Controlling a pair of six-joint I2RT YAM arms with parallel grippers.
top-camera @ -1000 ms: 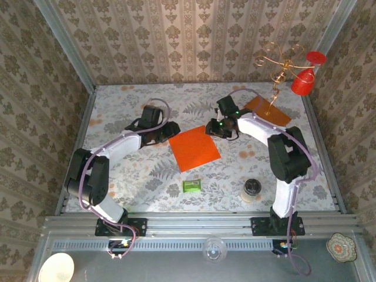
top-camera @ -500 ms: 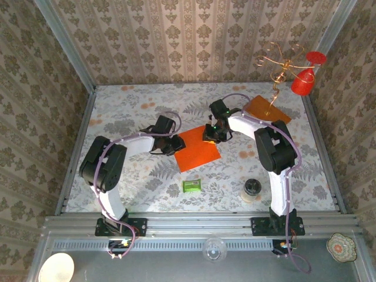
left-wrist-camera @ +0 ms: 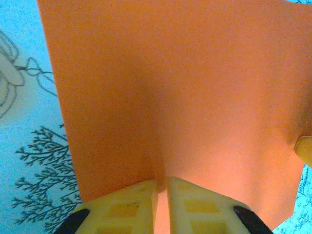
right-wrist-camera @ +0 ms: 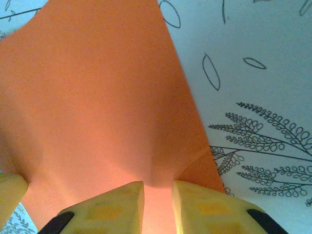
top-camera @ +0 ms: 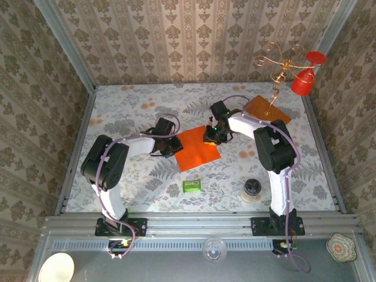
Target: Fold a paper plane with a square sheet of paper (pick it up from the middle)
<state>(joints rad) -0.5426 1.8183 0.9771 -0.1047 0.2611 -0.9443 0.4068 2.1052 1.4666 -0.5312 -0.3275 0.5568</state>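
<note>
Orange and thin, the square sheet of paper [top-camera: 197, 148] lies in the middle of the table [top-camera: 129, 106], turned slightly, so that its edges roughly face near, far, left and right. The left gripper [top-camera: 174, 147] sits at the sheet's left edge. In the left wrist view its yellow fingers [left-wrist-camera: 126, 209] stand almost together, clamped on the paper, and a raised ridge runs from the narrow slit between them out across the sheet. The right gripper [top-camera: 211, 138] sits at the sheet's far right edge. In the right wrist view its fingers [right-wrist-camera: 114, 207] pinch a pucker of the paper between them, with creases fanning out from the grip and the right edge curling up off the flowered cloth.

A small green packet [top-camera: 191, 185] lies just near of the sheet's near edge, apart from it and from both grippers. A round jar [top-camera: 252, 189] stands further to the near right, beside the right arm's base and well apart from the paper. At the far right a brownish-orange board [top-camera: 267, 109] lies flat behind the right arm, carrying a gold wire stand [top-camera: 276, 64] with a red cup [top-camera: 304, 82] hanging at its right. The right arm's forearm passes between the board and the sheet.
</note>
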